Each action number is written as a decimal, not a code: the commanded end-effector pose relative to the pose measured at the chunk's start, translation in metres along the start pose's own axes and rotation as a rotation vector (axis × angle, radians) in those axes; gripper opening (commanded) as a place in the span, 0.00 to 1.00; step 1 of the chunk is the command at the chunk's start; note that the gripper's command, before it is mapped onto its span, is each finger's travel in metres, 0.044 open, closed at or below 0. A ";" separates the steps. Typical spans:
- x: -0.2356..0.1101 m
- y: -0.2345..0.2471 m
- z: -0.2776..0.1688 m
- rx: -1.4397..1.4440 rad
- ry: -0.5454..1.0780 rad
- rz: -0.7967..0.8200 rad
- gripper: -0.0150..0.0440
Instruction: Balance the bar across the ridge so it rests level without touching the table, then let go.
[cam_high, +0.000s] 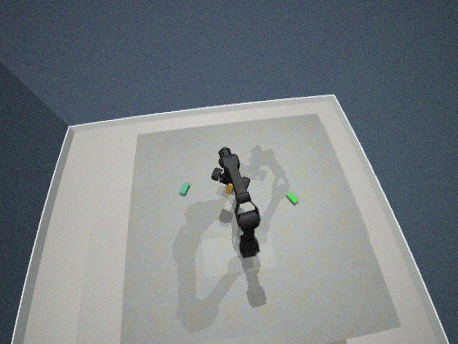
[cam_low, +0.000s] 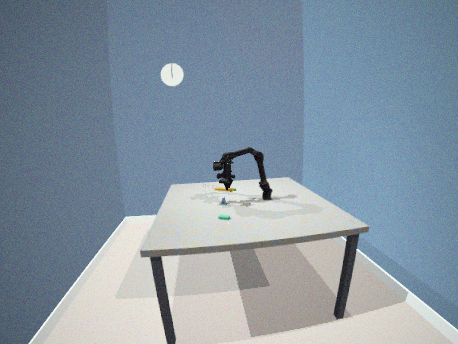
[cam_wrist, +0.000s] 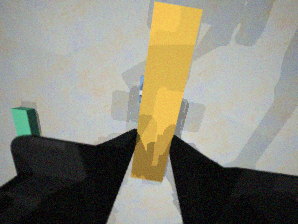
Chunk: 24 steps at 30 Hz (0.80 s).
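Observation:
My gripper (cam_wrist: 153, 135) (cam_low: 226, 185) is shut on one end of a long yellow bar (cam_wrist: 170, 65) (cam_high: 229, 188) (cam_low: 225, 189) and holds it above the table. In the wrist view the bar runs away from the fingers, and its middle covers the small blue ridge (cam_wrist: 141, 89), of which only a sliver shows at the bar's left edge. In the exterior view the ridge (cam_low: 223, 201) stands on the table, below the bar and a little nearer the camera. I cannot tell whether the bar touches the ridge.
A green block (cam_wrist: 25, 121) (cam_high: 184, 188) (cam_low: 223, 217) lies on the table to the left of the gripper. A second green block (cam_high: 292, 198) lies on the other side of the arm. The arm's base (cam_high: 248, 245) stands mid-table.

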<state>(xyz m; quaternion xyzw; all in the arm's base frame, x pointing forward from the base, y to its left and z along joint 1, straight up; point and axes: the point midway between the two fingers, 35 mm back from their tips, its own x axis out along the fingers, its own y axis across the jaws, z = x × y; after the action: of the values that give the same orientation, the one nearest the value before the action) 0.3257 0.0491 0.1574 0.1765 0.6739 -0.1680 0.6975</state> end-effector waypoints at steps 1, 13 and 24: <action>0.002 0.012 0.006 -0.055 0.003 0.001 0.25; 0.017 0.014 0.007 -0.056 0.003 0.001 0.25; 0.034 0.012 0.006 -0.056 0.003 0.001 0.25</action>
<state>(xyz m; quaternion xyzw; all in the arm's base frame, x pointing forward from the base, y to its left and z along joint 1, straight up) 0.3394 0.0568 0.1308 0.1583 0.6773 -0.1499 0.7026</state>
